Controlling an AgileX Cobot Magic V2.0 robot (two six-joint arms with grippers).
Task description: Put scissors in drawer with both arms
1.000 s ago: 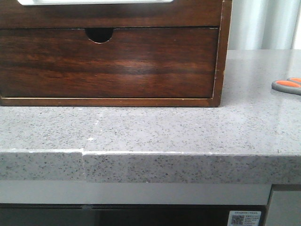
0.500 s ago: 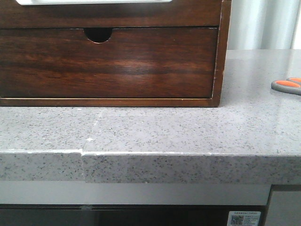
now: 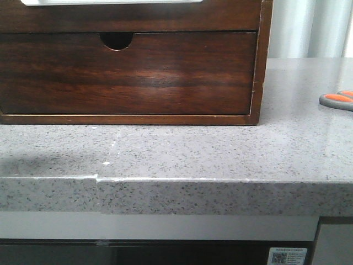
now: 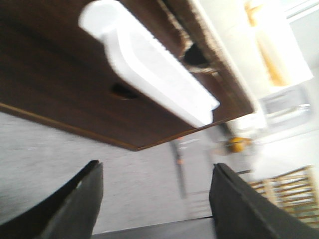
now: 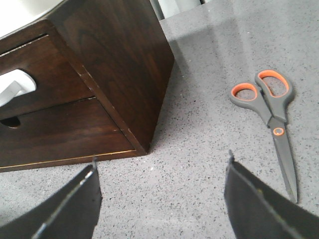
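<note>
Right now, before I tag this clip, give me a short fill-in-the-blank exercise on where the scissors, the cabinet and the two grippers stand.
1. The scissors lie flat on the grey ____, to the right of the cabinet.
2. Their handle loops are ____ inside a grey rim.
3. The right gripper is open and holds ____.
4. The left gripper is ____, facing the cabinet's front.

Missing words: countertop; orange; nothing; open

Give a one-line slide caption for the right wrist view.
Open right gripper above the grey countertop, closed scissors lying flat beside the dark wooden cabinet.
</note>
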